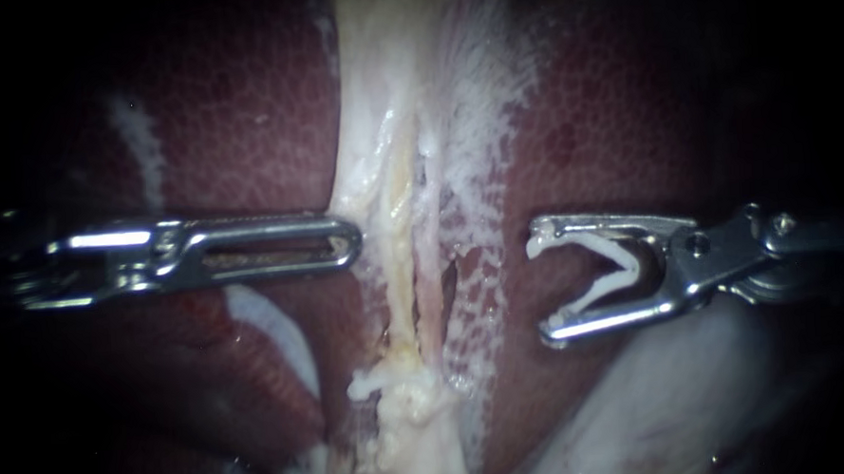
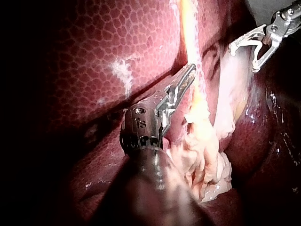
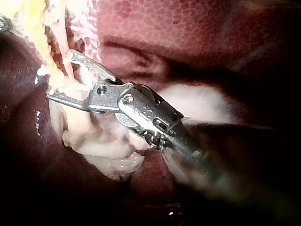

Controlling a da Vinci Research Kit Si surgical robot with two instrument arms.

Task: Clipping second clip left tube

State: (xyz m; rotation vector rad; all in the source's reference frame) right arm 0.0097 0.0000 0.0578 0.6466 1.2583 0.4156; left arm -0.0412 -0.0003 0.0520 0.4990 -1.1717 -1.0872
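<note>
Now, your right instrument (image 1: 542, 284) sits to the right of the pale cream band of tissue (image 1: 380, 153) that runs near-to-far over the dark red mottled liver (image 1: 246, 131). Its jaws stand wide apart, both cradling a white V-shaped clip (image 1: 630, 268) whose mouth faces left. The left tube (image 1: 400, 266), the yellowish strand on the band's left side, lies apart from the clip, with a pinker strand (image 1: 430, 265) between them. You will find a white clip already on its lower end in these views. Your left instrument (image 1: 348, 245) touches the band's left edge, its slotted steel jaws closed on the tissue there. Keep the clip square to the tube as you travel left. I judge you should take the left tube alone and see both clip ends past it before squeezing.
</note>
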